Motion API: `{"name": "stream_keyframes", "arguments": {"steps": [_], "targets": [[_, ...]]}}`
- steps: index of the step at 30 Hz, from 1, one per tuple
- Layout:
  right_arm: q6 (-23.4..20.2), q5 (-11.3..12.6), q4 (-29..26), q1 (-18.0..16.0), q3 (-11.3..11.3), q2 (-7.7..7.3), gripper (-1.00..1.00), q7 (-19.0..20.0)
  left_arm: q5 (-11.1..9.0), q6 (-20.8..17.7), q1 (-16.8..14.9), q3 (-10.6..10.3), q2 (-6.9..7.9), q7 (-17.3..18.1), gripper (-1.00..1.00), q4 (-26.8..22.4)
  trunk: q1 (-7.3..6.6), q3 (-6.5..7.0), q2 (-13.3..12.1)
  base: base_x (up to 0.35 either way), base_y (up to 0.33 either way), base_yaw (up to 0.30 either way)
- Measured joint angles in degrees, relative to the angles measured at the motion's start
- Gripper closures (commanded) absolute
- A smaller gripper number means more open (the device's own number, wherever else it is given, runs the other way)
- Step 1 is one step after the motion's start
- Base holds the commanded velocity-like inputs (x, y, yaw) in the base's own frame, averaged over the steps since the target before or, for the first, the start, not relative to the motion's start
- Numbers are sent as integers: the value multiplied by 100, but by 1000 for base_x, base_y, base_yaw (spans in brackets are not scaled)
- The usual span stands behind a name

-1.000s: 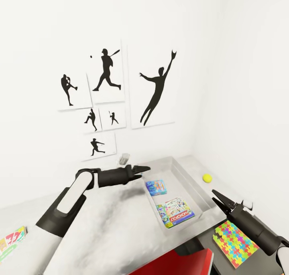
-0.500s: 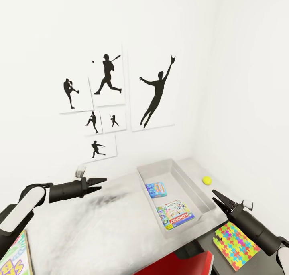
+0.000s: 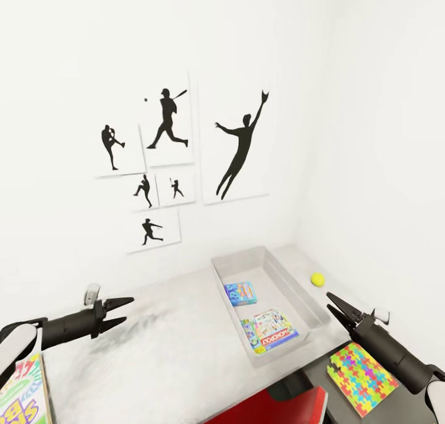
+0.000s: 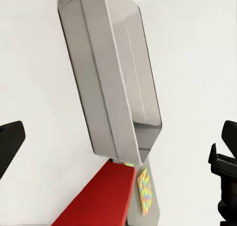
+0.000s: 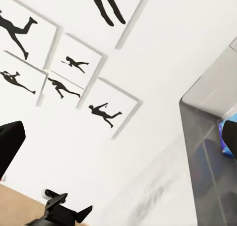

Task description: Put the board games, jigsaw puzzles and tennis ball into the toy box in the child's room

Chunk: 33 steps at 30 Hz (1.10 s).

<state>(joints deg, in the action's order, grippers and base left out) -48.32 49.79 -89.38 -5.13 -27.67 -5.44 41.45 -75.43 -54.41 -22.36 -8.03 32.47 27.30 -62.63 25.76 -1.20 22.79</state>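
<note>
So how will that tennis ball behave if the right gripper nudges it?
The tennis ball is round and lies free on the table, so it would probably roll. It looks light. The open right gripper may knock it away.

Two board games (image 3: 267,330) — inside toy box (image 3: 290,288).

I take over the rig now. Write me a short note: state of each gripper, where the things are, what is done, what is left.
Left gripper: open, empty, over the table.
Right gripper: open, empty, beside the toy box.
Done: two board games lie in the toy box.
Left: tennis ball on the table beyond the box; a jigsaw puzzle on the dark lower section; a colourful printed box at the table's near left, probably the third game. Second puzzle: location unknown.
</note>
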Motion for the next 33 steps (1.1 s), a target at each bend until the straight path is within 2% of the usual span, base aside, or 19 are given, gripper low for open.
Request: {"name": "stream_keyframes", "arguments": {"steps": [7, 12, 18, 23, 33], "targets": [[3, 0, 0, 0, -3, -1, -100, 0, 137, 33, 37, 51, 120, 585, -100, 147, 0, 4, 1, -121, 7, 0], [9, -6, 0, 0, 0, 6, -100, -3, 502, 131, 44, 71, 149, 796, -100, 184, -1, 5, 1, -29, 2, 0], [17, -9, 0, 0, 2, 7, -100, -7, 814, 230, 45, 71, 150, 848, -100, 205, -1, 5, 1, -7, 0, 0], [20, -9, 0, 0, 5, 14, -100, -11, 926, 255, 45, 71, 144, 856, -100, 211, -1, 5, 1, -1, 0, 0], [15, -9, 0, 0, 7, 11, -100, -9, 955, 265, 45, 66, 110, 855, -100, 213, -1, 5, 1, 0, 0, 0]]}}
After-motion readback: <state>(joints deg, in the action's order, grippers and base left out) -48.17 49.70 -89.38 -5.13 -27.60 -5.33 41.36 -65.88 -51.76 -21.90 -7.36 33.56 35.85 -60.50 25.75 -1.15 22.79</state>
